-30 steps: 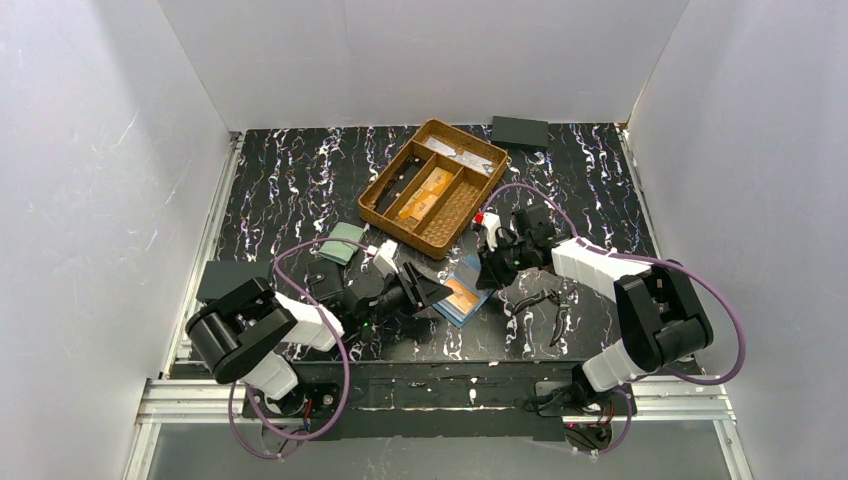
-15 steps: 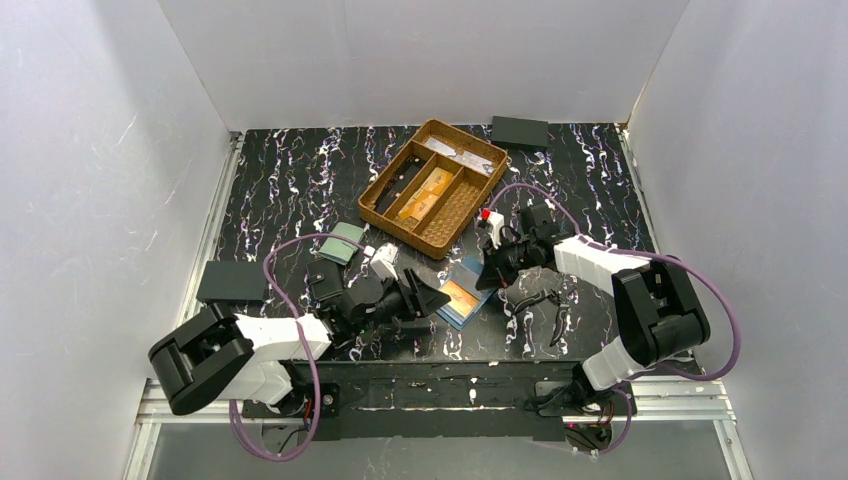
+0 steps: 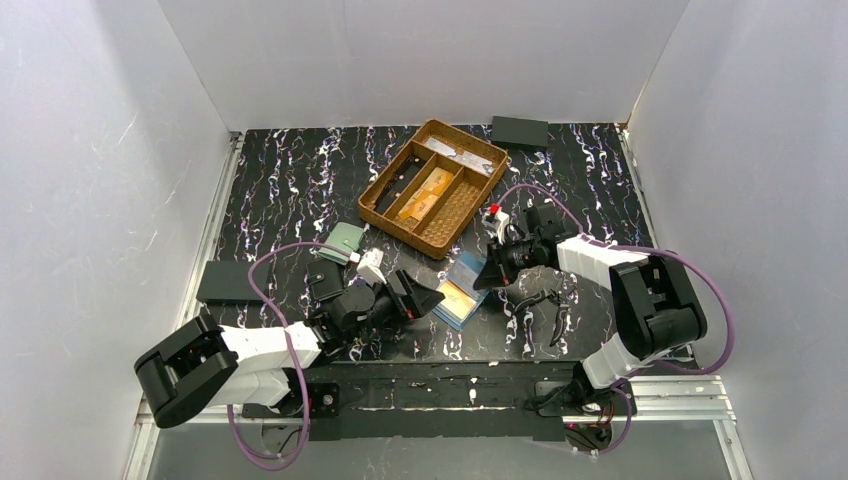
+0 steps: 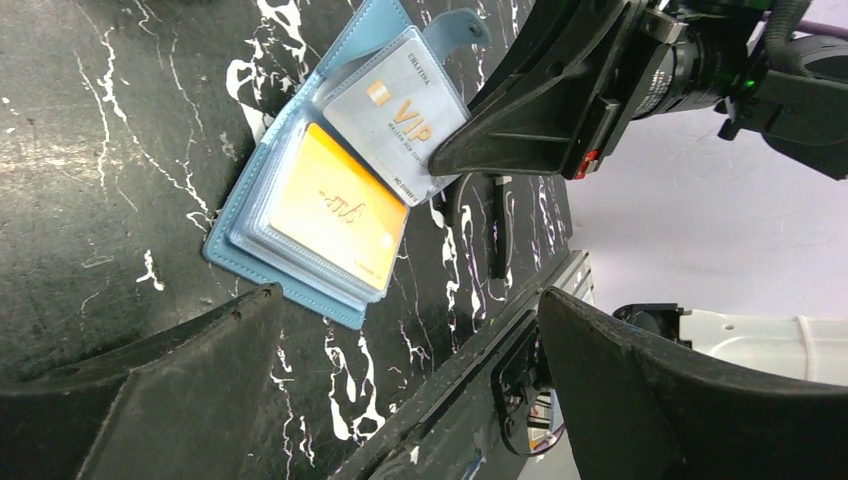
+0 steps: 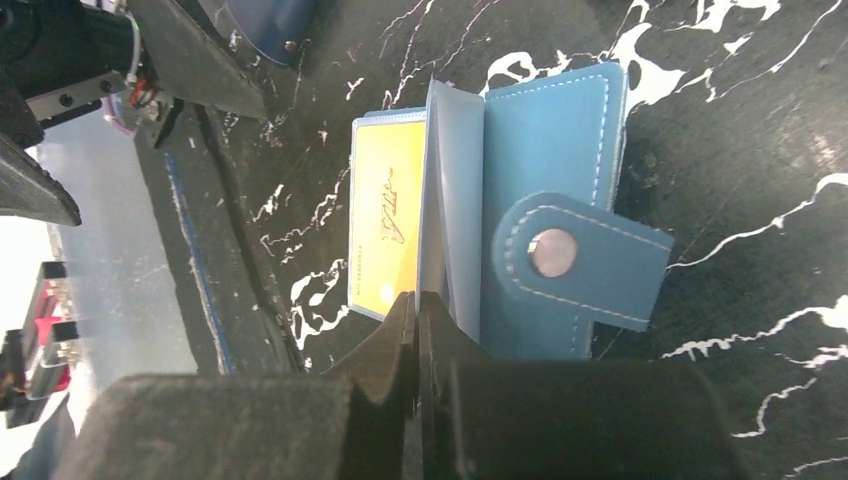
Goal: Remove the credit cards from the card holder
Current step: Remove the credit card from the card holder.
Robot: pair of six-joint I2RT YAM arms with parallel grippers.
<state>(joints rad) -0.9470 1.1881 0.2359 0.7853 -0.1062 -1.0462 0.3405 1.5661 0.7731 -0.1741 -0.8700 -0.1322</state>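
Lying open, card holder's point(image 5: 545, 110) leaf point(image 5: 440, 200) sits between right fingers point(image 5: 385, 345).

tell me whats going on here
Two robot arms are working on a blue card holder lying open on the table. The right fingers are shut on the edge of a clear sleeve carrying a grey VIP card, tilting it up. The left fingers stand open beside the holder, touching nothing. An orange card sits in the holder, not yet out.
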